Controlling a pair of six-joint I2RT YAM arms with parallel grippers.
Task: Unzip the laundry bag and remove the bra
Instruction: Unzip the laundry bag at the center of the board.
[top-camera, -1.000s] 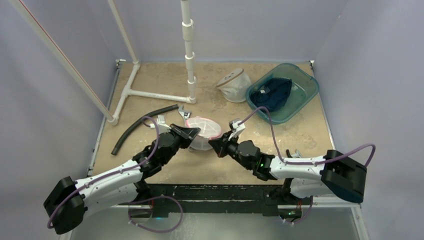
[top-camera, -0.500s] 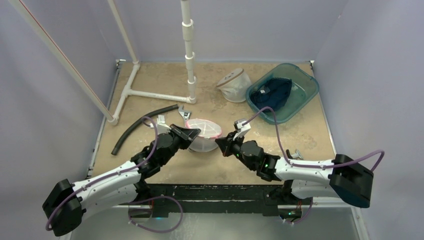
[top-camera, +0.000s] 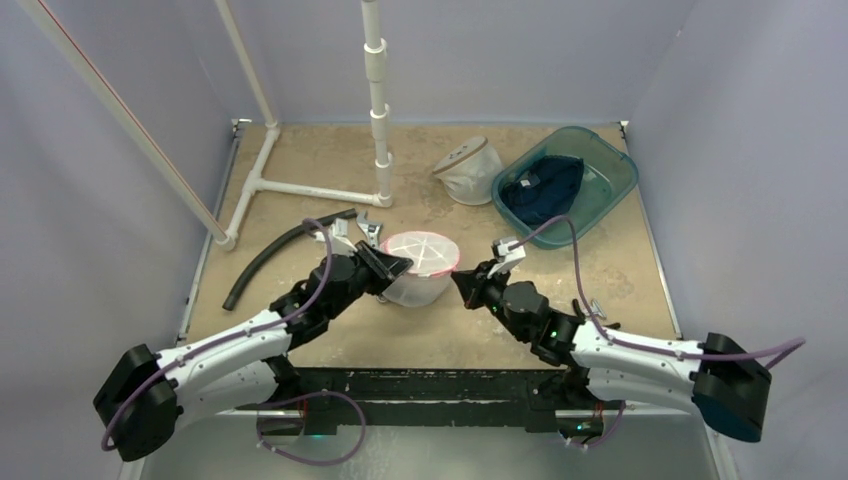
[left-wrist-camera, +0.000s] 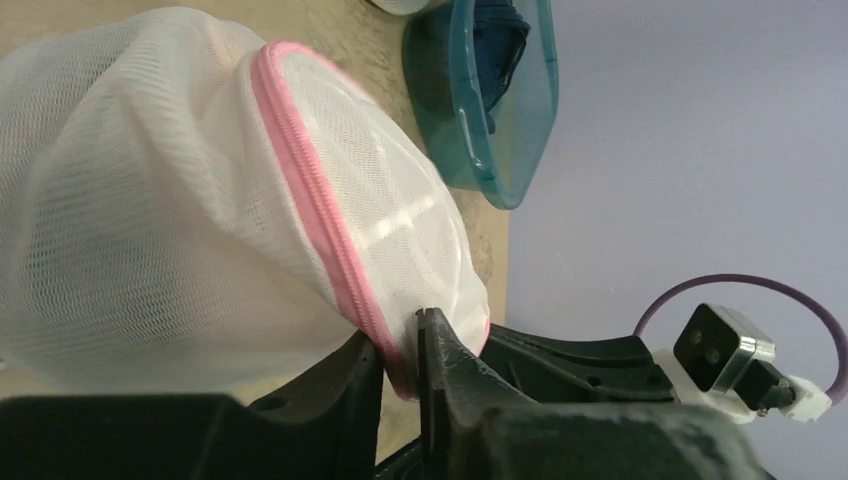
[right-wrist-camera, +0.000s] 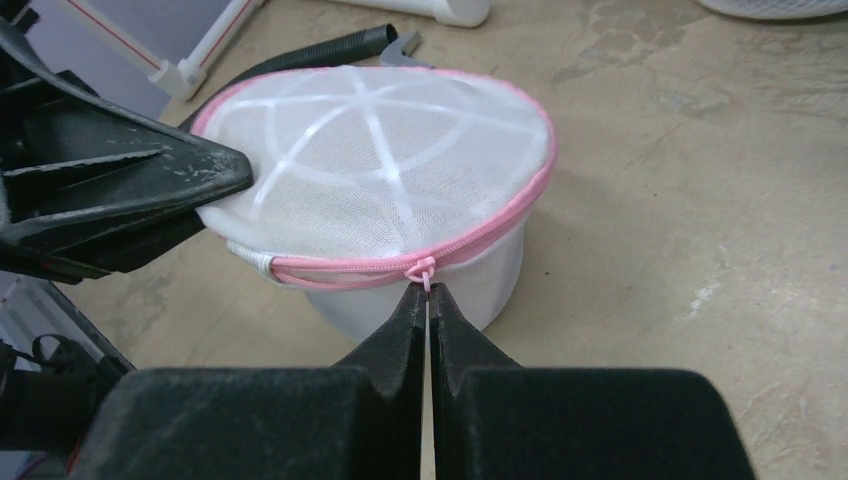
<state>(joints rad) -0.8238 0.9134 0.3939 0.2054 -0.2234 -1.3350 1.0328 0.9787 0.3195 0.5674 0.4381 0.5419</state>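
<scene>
A: Start wide. What is on the table (top-camera: 640, 270)?

B: A teal tub (top-camera: 608, 178) with a dark garment (top-camera: 545, 188) at the back right. The laundry bag (top-camera: 420, 272) sits mid-table between the two arms.

A: What is different from a second ago?

B: The right arm has swung out to its right. The bag has shifted a little that way, and its ribbed top now faces up.

A: And the grippers?

B: The left gripper (top-camera: 385, 268) is opening, its fingers loose around the bag's pink rim. The right gripper (top-camera: 463, 290) is closed, and the zipper pull (right-wrist-camera: 424, 268) looks pinched at its fingertips.

A: Is it opening, then?

B: I judge the pull has started. The zipper (right-wrist-camera: 505, 222) is parted into two pink edges left of the pull and closed to its right, but I can't tell how far it has run. The mesh hides the bra, so removal isn't near.
</scene>
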